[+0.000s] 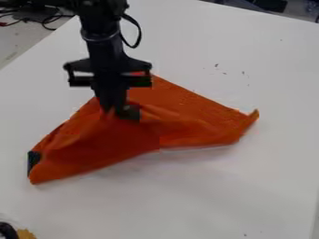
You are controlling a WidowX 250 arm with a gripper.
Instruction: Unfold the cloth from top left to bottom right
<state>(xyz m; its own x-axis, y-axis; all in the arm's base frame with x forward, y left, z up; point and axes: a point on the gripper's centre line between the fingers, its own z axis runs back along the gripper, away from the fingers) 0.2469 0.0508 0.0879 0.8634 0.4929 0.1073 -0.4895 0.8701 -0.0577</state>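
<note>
The orange cloth [181, 114] lies folded on the white table as a wide, rough triangle. One corner points to the lower left, beside a small dark patch, and another turns up at the right. The black gripper [118, 112] hangs down over the left-middle part of the cloth, its fingers close together and shut on the fabric. Creases run out from the fingertips, and the cloth bulges around them. A soft shadow lies below its lower edge. What is under the folded layers is hidden.
The white table [205, 196] extends around the cloth, with small dark specks at the upper right. Black cables [46, 19] lie beyond its upper-left edge. A black and yellow object [24, 233] sits at the lower-left corner.
</note>
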